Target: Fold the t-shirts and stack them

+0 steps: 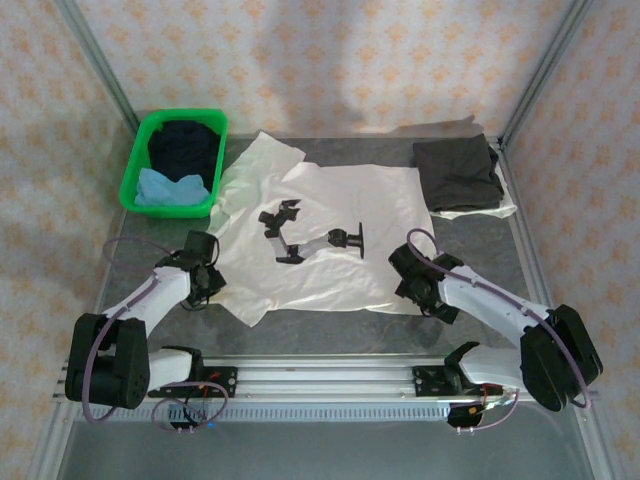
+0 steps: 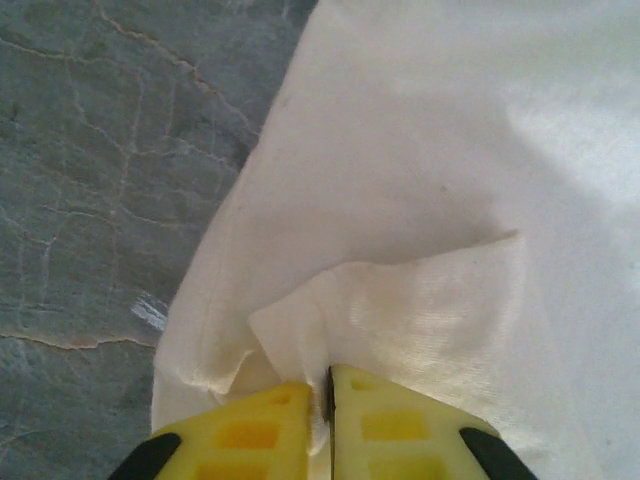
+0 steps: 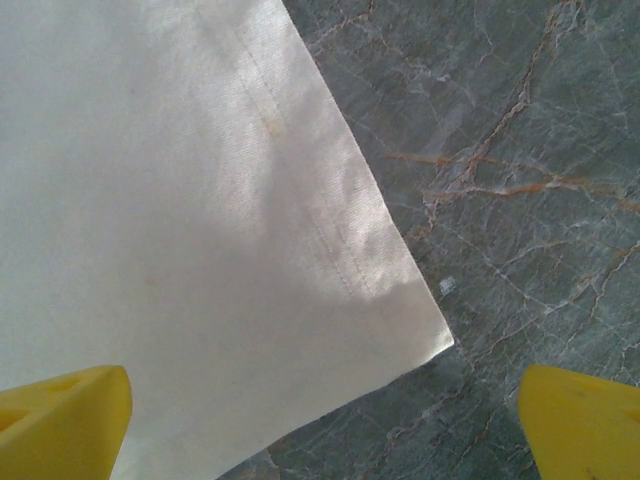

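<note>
Gripping: your left gripper is closed on a fold at the off-white shirt edge.
Right gripper: wide open over that shirt's corner.
Shirt: lies spread across the table.

Large t-shirt spread flat mid-table, basket behind its left sleeve, rear bundled t-shirt and front bundled t-shirt inside the basket, folded t-shirt behind its right side, left gripper on its near-left edge, right gripper over its near-right corner
</note>
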Robot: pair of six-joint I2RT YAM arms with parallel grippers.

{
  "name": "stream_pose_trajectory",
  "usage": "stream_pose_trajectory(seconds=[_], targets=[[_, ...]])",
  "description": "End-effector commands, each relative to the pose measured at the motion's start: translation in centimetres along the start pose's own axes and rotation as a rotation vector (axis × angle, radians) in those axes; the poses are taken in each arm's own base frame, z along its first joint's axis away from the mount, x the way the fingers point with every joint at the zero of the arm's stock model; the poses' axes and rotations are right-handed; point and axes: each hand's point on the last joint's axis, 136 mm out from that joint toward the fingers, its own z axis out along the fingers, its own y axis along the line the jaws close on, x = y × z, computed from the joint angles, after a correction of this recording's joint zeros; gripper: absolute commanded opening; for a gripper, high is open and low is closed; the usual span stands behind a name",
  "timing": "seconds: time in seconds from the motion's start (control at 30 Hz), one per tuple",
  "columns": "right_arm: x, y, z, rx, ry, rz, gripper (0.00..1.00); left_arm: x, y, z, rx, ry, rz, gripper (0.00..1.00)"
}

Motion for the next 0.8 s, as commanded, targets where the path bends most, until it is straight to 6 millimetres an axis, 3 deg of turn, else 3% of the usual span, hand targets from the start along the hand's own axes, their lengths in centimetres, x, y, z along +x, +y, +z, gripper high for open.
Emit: stream_pose_trajectory(seconds=[0.0, 0.1, 0.43, 0.57, 0.77], targets=[[-0.3, -1.3, -0.4, 0.047, -0.020, 0.002, 0.99, -1.6, -0.7, -1.7, 0.025, -0.054, -0.002, 0.08], [-0.2, -1.5, -0.4, 0.055, -0.014, 0.001, 0.99, -2.2, -0.6, -3.0, 0.029, -0.082, 0.003, 0.00], [1.1, -1.9, 0.4, 0.055, 0.029, 0.085, 0.98, -2.9, -0.3, -6.2, 0.064, -0.139, 0.001, 0.00], [0.6, -2.2, -0.2, 0.020, -0.011, 0.137, 0.95, -3.4, -0.7, -7.7, 0.101, -0.166, -0.001, 0.00], [0.9, -0.3, 0.7, -0.081, 0.001, 0.218, 0.88, -3.8, -1.3, -8.9, 0.146, -0.184, -0.002, 0.00]])
